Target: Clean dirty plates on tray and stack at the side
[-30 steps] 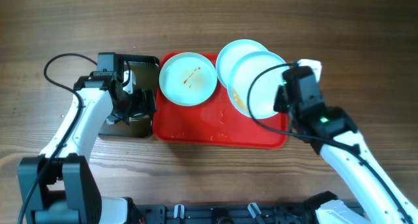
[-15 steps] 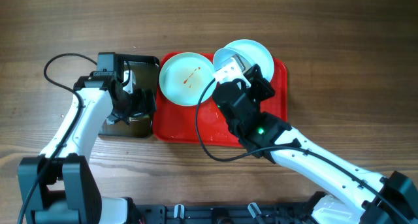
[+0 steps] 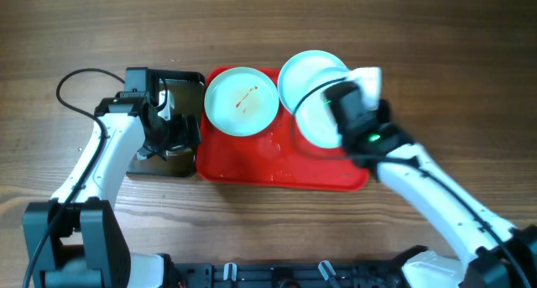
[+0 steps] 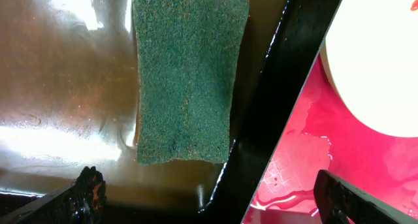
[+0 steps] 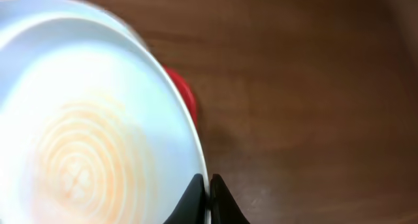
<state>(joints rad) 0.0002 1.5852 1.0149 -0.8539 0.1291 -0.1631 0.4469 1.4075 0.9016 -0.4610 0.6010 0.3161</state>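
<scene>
Right fingers (image 5: 215, 201) are pinched shut on the rim of a smeared plate (image 5: 91, 139). The whole dish spreads out to one side of them, orange swirl facing up, with bare counter (image 5: 313, 87) on the other side. A sliver of the red tray (image 5: 186, 96) peeks out from under the rim just beyond the grip. From overhead, that plate overlaps a second plate (image 3: 306, 65) at the far right end of the tray. I can't tell if it's lifted or just resting on it, since the arm is blurry there.

Left fingers (image 3: 174, 135) are spread wide with nothing in them, hovering over the black tray (image 4: 287, 74). The green sponge (image 4: 186, 80) lies straight ahead of them. Its long side runs away from the fingers, so they'd close across the narrow width, which looks like an easy grab. The third plate (image 3: 242, 101), the one with a brown streak, sits just past the black tray's edge on the near end of the red tray.

My read is that the left arm is the one for the sponge, since it's basically on top of it. The right arm then just has to set its plate down on the counter right of the red tray.
</scene>
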